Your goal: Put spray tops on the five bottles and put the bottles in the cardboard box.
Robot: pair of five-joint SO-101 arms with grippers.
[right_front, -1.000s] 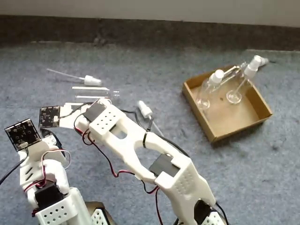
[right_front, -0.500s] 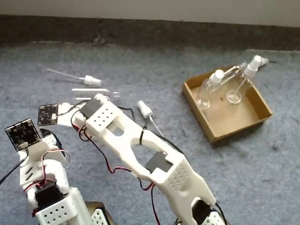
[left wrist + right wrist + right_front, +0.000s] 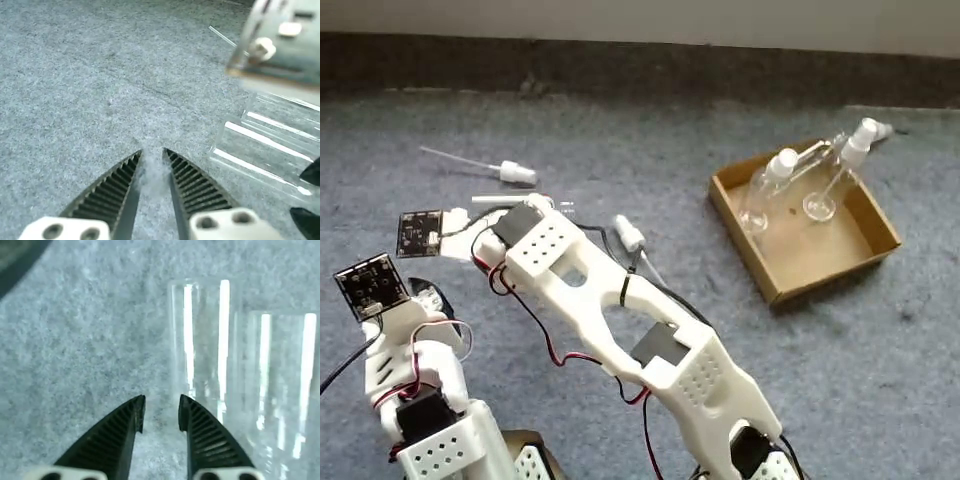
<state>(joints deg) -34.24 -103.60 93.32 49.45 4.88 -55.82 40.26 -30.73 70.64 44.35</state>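
Two clear bottles without tops lie side by side on the grey carpet; in the high view one bottle (image 3: 508, 200) shows just beyond the right arm's wrist. In the right wrist view my right gripper (image 3: 161, 407) is narrowly open with nothing between its fingers, its tips just short of the nearer bottle (image 3: 200, 340), with the second bottle (image 3: 280, 385) beside it. My left gripper (image 3: 152, 152) is also narrowly open over bare carpet, beside the same bottles (image 3: 265, 150). Two loose spray tops lie near, one spray top (image 3: 516, 172) at the far left, another spray top (image 3: 628, 235) next to the right arm. The cardboard box (image 3: 825, 265) holds three capped bottles (image 3: 765, 190).
The right arm (image 3: 620, 310) stretches diagonally across the middle of the carpet. Its camera board (image 3: 280, 45) hangs close over the bottles in the left wrist view. A dark strip of floor runs along the carpet's far edge. Open carpet lies between the arms and the box.
The right arm has barely moved, keeping its wrist over the lying bottles. The left arm has barely moved.
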